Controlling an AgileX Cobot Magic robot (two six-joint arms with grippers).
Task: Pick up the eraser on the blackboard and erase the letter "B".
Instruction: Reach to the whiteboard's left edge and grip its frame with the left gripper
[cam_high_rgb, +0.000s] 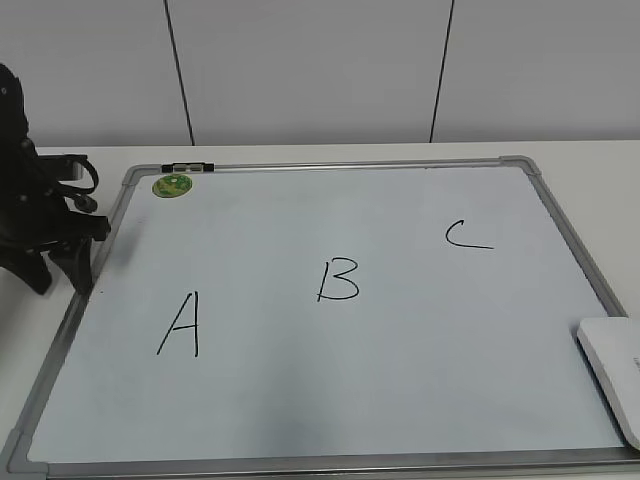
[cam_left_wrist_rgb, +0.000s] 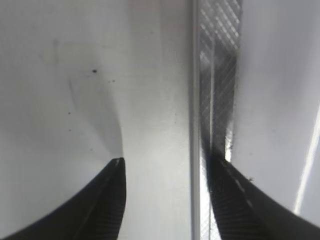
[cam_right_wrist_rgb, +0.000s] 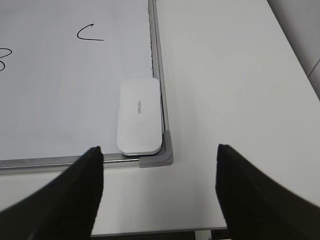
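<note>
At frame's right edge eraser cut off, blackboard corner hidden

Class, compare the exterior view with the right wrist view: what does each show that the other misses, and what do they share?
Only the exterior view shows the letter A, the green magnet and the left arm beside the board. Only the right wrist view shows the whole eraser lying in the board's corner, and the open right gripper. Both show the blackboard, the C and at least part of the B.
</note>
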